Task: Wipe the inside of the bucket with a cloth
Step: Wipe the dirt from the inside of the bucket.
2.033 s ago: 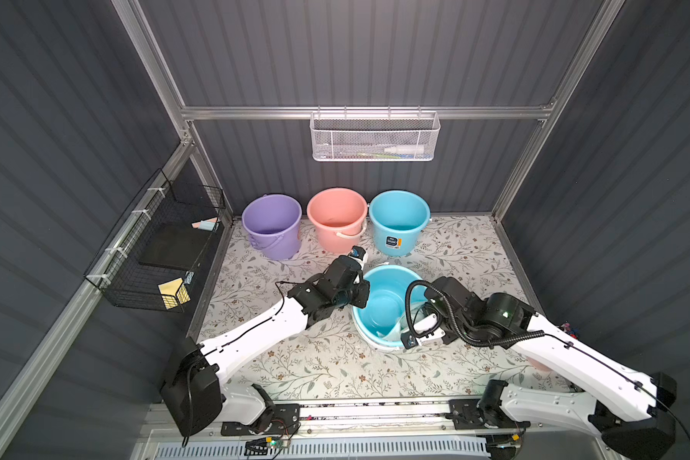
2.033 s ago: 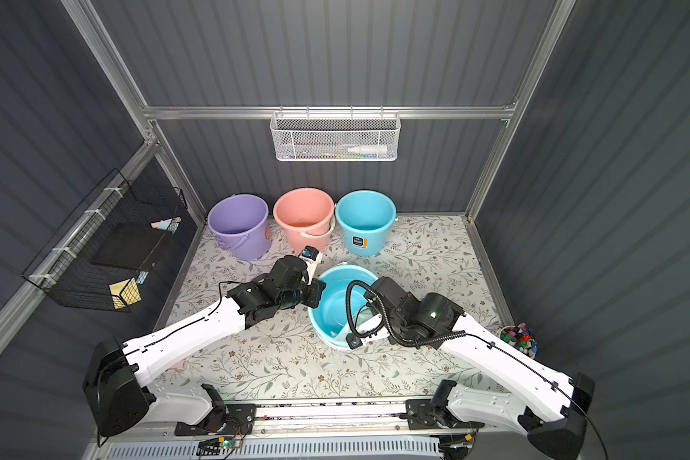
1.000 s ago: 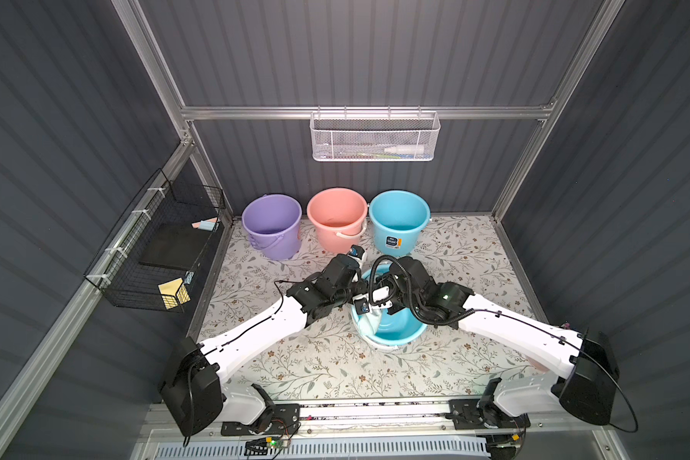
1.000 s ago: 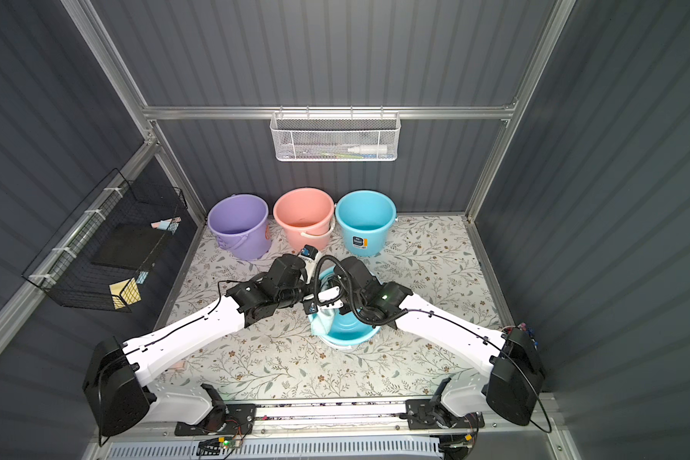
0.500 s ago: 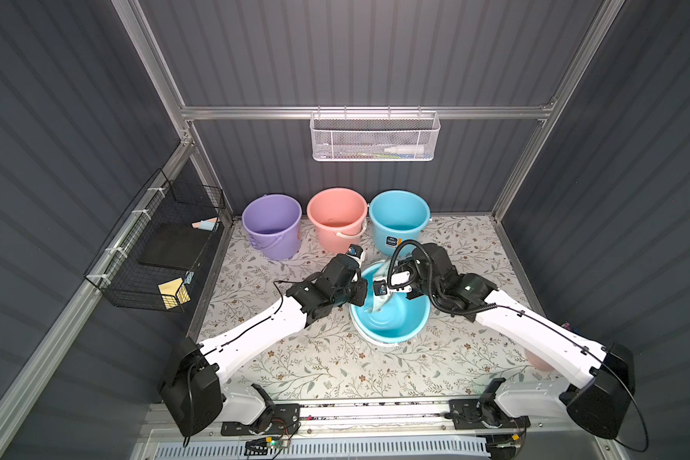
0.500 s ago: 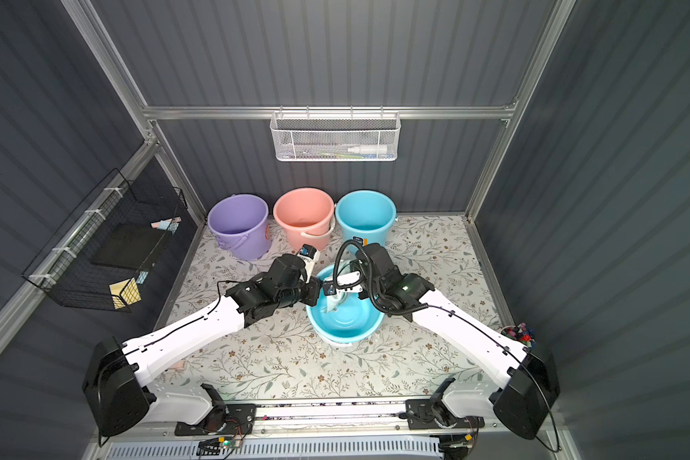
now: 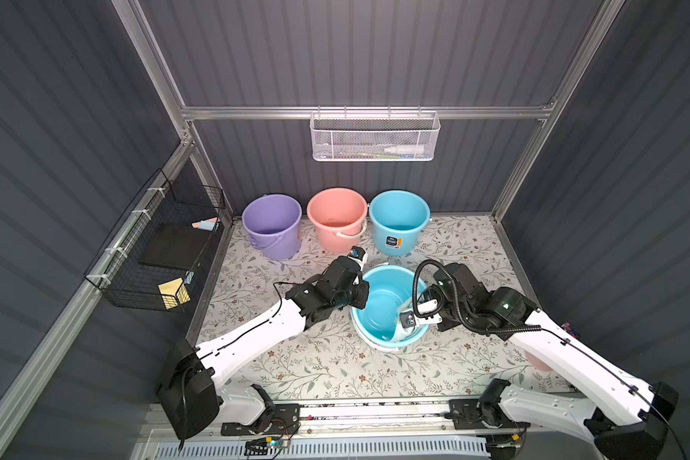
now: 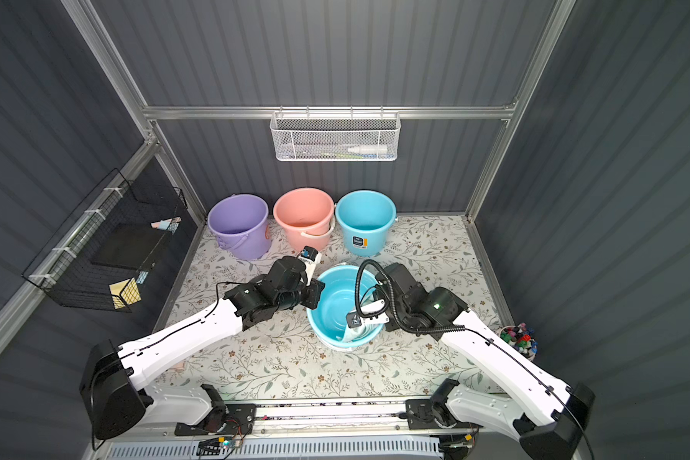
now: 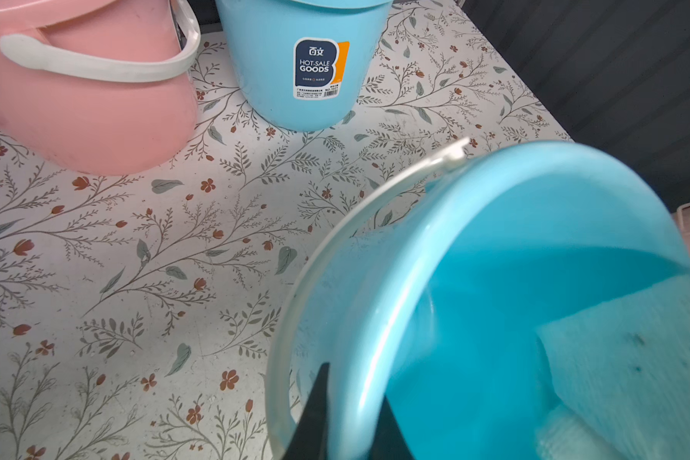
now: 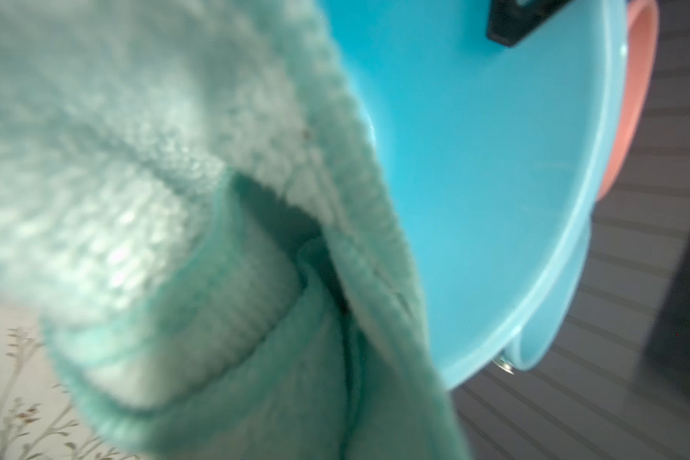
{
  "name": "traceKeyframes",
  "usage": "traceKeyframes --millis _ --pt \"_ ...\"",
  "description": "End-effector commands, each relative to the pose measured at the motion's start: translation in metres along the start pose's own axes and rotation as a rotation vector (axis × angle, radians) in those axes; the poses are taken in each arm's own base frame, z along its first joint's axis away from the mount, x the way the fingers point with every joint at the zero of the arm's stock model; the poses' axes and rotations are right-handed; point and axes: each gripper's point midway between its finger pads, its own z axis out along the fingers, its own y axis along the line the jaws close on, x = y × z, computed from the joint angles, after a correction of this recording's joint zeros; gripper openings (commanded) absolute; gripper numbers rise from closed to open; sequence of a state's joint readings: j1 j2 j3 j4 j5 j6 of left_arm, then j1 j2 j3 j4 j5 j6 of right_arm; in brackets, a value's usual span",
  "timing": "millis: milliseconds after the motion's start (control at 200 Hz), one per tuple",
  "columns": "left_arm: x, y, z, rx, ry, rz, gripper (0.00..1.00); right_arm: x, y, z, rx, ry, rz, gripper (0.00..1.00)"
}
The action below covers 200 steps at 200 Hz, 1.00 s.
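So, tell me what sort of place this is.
Probably a staged utility corner built as a robot test cell: ribbed walls on an aluminium frame, plastic buckets lined up on a floral mat, wire baskets hung on the walls.

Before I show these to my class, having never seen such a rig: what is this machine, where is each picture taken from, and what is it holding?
Two white robot arms work at a flowered table. Two pictures look down from overhead, side by side; the two close-ups come from cameras on the arms' wrists. At the back stand a purple bucket, a pink bucket and an upright blue bucket. In front, the left claw pinches the rim of a tilted blue bucket, steadying it. The right claw is shut on a pale aqua cloth at that bucket's inner wall; its wrist camera sees mostly cloth.
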<state>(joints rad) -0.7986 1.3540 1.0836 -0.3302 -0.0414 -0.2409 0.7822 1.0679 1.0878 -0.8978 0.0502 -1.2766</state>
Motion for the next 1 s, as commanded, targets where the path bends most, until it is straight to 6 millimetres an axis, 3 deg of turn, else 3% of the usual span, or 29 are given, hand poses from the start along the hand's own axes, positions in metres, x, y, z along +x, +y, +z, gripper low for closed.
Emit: traceKeyframes --millis 0,125,405,455,740,995 --pt "-0.020 -0.007 -0.013 0.031 -0.066 -0.014 0.00 -0.022 0.043 -0.004 -0.201 -0.124 0.070 0.00" --pt "-0.020 -0.008 -0.013 0.037 -0.067 -0.008 0.00 -0.046 0.046 0.001 -0.243 -0.231 0.116 0.00" --pt "-0.020 -0.013 -0.010 0.061 -0.061 -0.002 0.00 -0.108 -0.001 0.023 -0.120 -0.456 0.125 0.00" --pt "-0.021 -0.014 -0.009 0.065 -0.062 0.000 0.00 -0.114 -0.012 0.037 -0.099 -0.446 0.120 0.00" --pt "-0.016 -0.018 -0.008 0.085 -0.034 0.021 0.00 -0.109 -0.087 0.055 0.191 -0.311 0.083 0.00" --pt "-0.011 -0.019 -0.008 0.100 -0.021 0.027 0.00 -0.080 -0.125 0.062 0.318 -0.209 0.004 0.00"
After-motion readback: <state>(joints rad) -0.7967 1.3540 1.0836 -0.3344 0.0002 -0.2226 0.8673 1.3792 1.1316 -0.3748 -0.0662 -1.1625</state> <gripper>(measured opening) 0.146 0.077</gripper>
